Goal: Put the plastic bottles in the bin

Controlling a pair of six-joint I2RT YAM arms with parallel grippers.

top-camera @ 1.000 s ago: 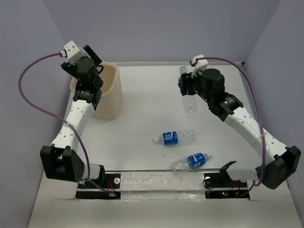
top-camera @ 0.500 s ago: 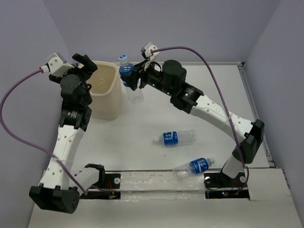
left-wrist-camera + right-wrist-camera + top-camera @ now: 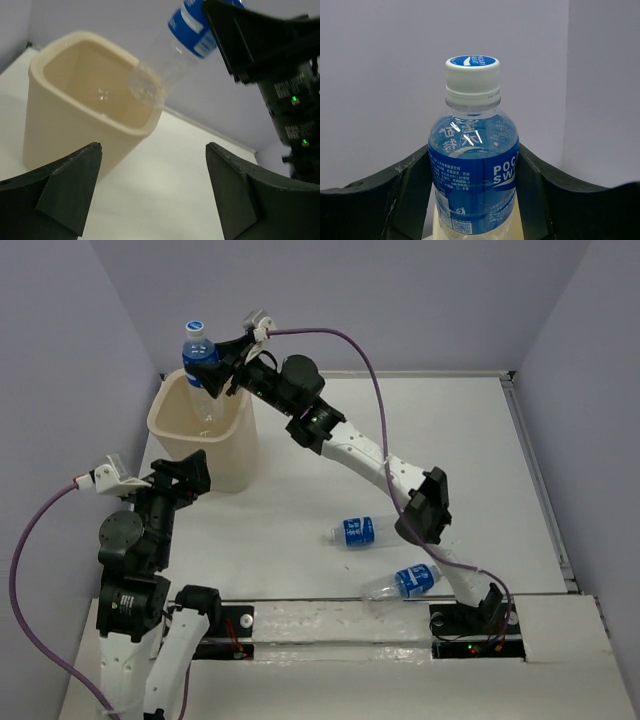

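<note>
White table (image 3: 470, 460) spread beneath both claws. Cream bin (image 3: 225, 465) upright directly below the right claw (image 3: 212, 375) and just ahead of the left claw (image 3: 182, 476), apart from it. In the left wrist view, bin wall (image 3: 65, 145) framed between that claw's fingers (image 3: 67, 185). Left claw (image 3: 152, 195) spread wide, gripping nothing. Right claw (image 3: 472, 175) clamped on the held bottle (image 3: 200, 358), fingers (image 3: 405, 190) pressed to either side of the blue label. Held bottle (image 3: 185, 35) tilted, cap up, clear base hanging just over the bin's mouth below the claw. A loose bottle (image 3: 368, 531) and a second loose bottle (image 3: 403, 581) lying on their sides, well apart from the right claw, off to the right of the left claw. White cap (image 3: 472, 70) with a blue top, above the right claw's fingers.
</note>
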